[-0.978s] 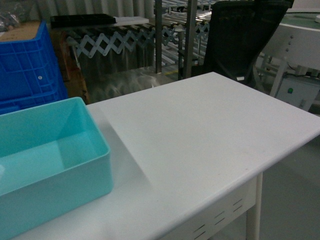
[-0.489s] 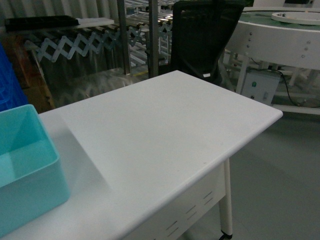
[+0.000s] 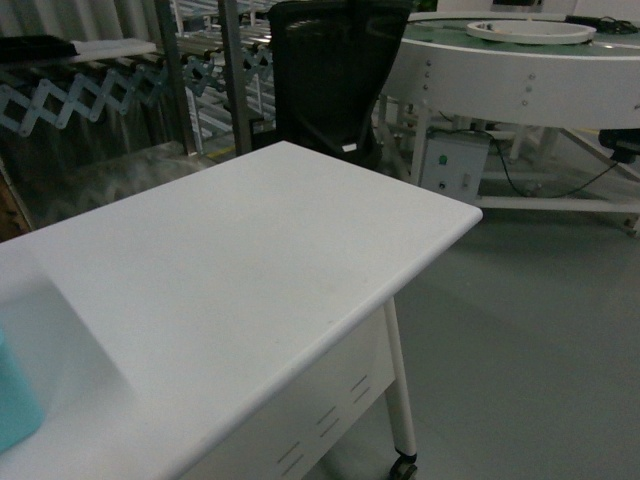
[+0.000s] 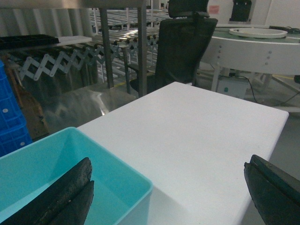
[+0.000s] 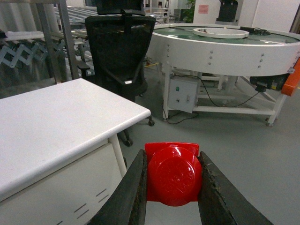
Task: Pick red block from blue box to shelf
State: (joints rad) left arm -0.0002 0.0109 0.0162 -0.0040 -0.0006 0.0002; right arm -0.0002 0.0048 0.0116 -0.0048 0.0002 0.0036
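Observation:
The red block (image 5: 173, 174) shows its round stud to the right wrist camera. My right gripper (image 5: 172, 159) is shut on it, one dark finger on each side, held in the air over the grey floor beyond the table's end. The turquoise blue box (image 4: 123, 174) stands on the white table; only its corner (image 3: 14, 400) shows in the head view. My left gripper (image 4: 168, 165) is wide open with nothing in it, its left finger (image 4: 65, 192) over the box. The steel shelf (image 3: 231, 78) stands behind the table. Neither gripper shows in the head view.
The white table (image 3: 250, 260) ends at a rounded corner, with bare grey floor to its right. A black office chair (image 3: 335, 70) stands behind it. A round white conveyor (image 3: 520, 75) and a grey control box (image 3: 455, 165) are at the back right. Dark blue crates (image 4: 10, 124) stand far left.
The head view has swung to the right: the blue box has slid almost out at the left edge, and the round conveyor and floor have come in.

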